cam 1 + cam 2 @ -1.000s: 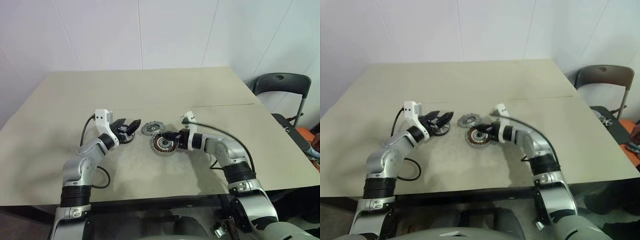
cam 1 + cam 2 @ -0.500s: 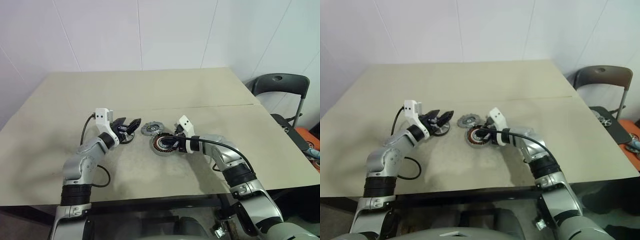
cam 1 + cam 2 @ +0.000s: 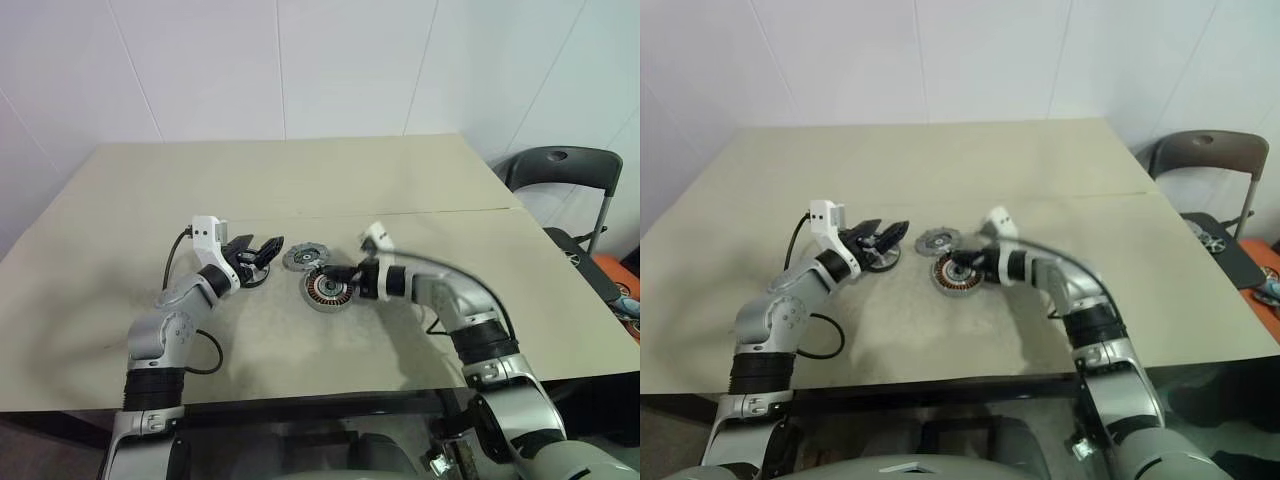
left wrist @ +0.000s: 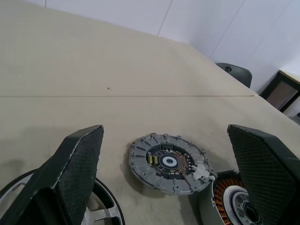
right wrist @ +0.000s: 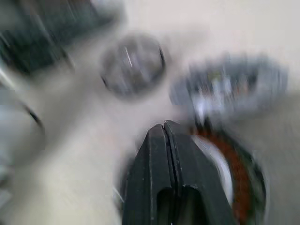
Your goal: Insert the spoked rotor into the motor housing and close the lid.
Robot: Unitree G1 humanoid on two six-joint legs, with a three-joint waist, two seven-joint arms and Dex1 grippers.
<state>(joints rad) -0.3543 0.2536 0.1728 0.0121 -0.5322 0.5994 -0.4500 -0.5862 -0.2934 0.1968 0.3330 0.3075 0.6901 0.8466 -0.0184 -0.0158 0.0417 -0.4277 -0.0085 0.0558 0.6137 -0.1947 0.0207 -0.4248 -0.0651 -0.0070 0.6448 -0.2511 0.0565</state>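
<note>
No readable text, label, brand or number on anything before me, marks on the lid [image 4: 169, 162] too small for me to read

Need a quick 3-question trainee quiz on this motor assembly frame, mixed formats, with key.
1. True or false: the right claw is shut, its tip over the motor housing.
2. What lies between the left claw and the housing? A) the lid B) a screwdriver C) a cup
3. Fill in: the spoked rotor lies on the ____ under the open left claw.

Key: 1 true; 2 A; 3 table
</note>
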